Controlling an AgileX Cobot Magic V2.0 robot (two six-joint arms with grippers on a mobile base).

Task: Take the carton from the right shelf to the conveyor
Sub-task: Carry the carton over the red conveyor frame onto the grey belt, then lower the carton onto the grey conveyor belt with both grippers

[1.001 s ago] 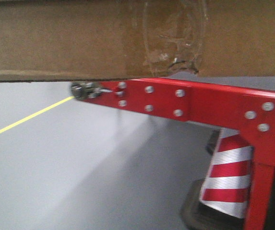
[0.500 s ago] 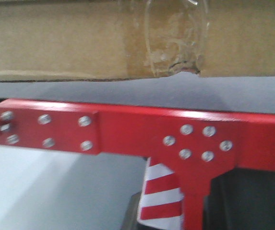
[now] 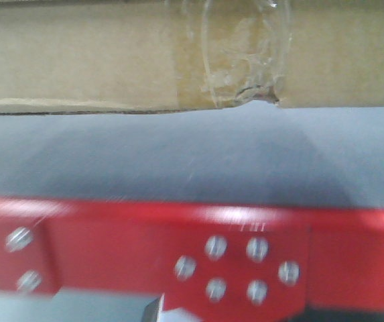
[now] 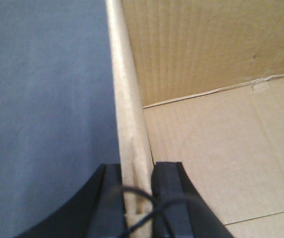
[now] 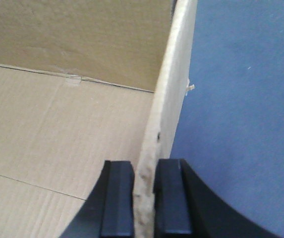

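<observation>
The brown carton (image 3: 78, 60) fills the top of the front view, with clear tape and a torn notch (image 3: 259, 94) on its lower edge. Below it lies the grey-blue conveyor (image 3: 178, 157); whether the carton touches it I cannot tell. In the left wrist view my left gripper (image 4: 138, 171) is shut on the carton's left wall (image 4: 127, 99), with the conveyor (image 4: 42, 99) outside it. Over on the other side, my right gripper (image 5: 144, 171) is shut on the carton's right wall (image 5: 169, 99), beside the conveyor (image 5: 241, 99). The carton's inside (image 5: 57, 124) is bare. The right shelf is out of view.
A red metal frame (image 3: 145, 255) with bolted plates runs across the bottom of the front view, along the conveyor's near side. A sliver of light grey floor (image 3: 78, 308) shows under it.
The red frame has slid down and left in the front view, and the belt now spreads under the carton. The yellow line and striped cone have left view. Both grips hold.
</observation>
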